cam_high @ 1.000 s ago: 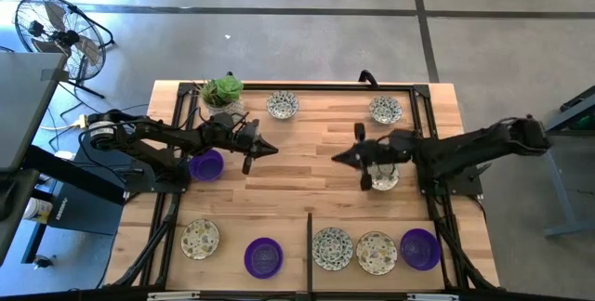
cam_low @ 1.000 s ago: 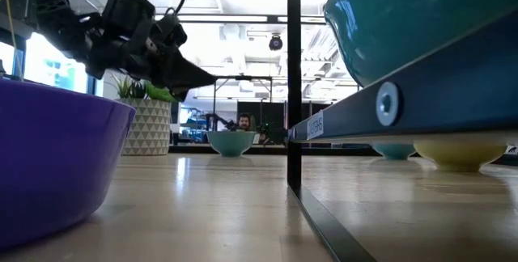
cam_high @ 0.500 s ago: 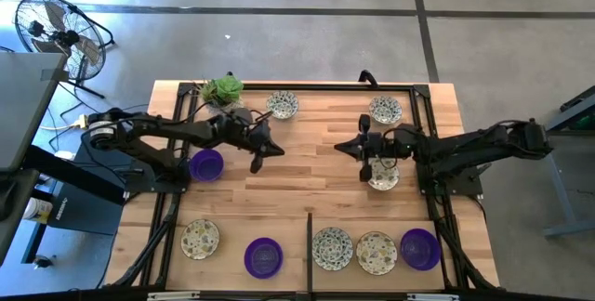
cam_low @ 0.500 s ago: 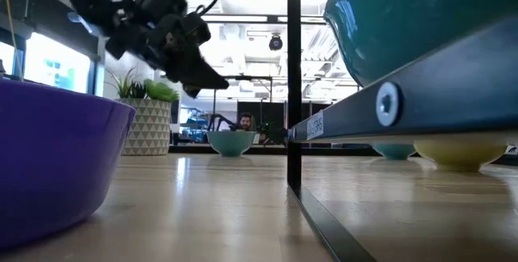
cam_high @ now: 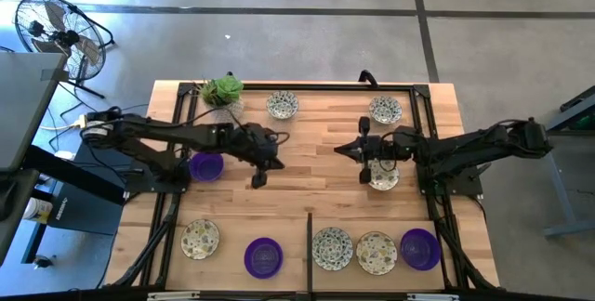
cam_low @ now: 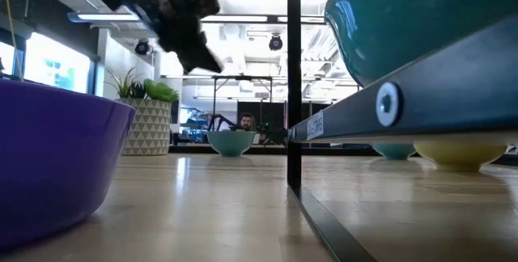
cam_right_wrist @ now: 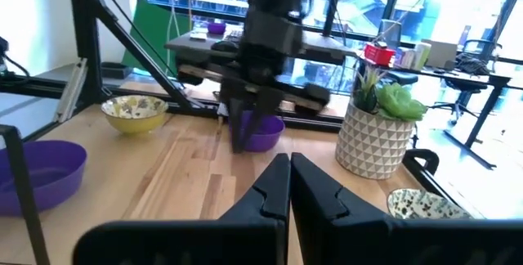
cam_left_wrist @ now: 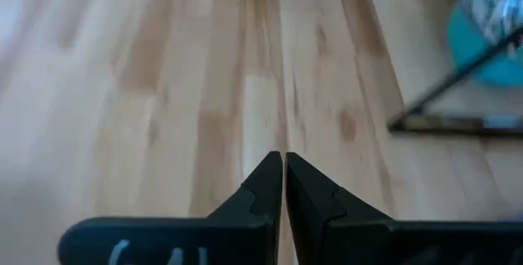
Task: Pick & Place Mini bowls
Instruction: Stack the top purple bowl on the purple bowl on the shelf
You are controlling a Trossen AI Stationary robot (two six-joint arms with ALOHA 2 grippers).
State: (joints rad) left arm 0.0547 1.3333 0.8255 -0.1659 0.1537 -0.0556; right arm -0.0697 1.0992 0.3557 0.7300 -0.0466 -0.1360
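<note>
since the earlier frames the left arm has shifted slightly over bare wood toward the near side, and the right arm has drawn slightly back toward its own side.

high view: the left gripper (cam_high: 260, 176) points down at the table (cam_high: 307, 166), holding nothing. the right gripper (cam_high: 346, 149) hovers just beside a speckled bowl (cam_high: 382, 176). a purple bowl (cam_high: 206, 164) lies beside the left arm; two more speckled bowls (cam_high: 283, 106) sit near the far edge, one just beside the plant pot (cam_high: 223, 92); five more bowls line the near edge.

low view: the left arm hangs well above the wood. a purple bowl fills the near left corner, and the plant pot and a teal-bottomed bowl stand beyond.

left wrist view: the fingers (cam_left_wrist: 265, 187) are pressed together, empty, over bare planks.

right wrist view: the right fingers (cam_right_wrist: 274, 187) are likewise closed and empty, facing the left gripper across the table.

procedure, as judged: choose one bowl, part the fingers before descending, straddle the rim with one finger inside and one outside, and close gently. glossy rims may slip, so lift straight up.
</note>
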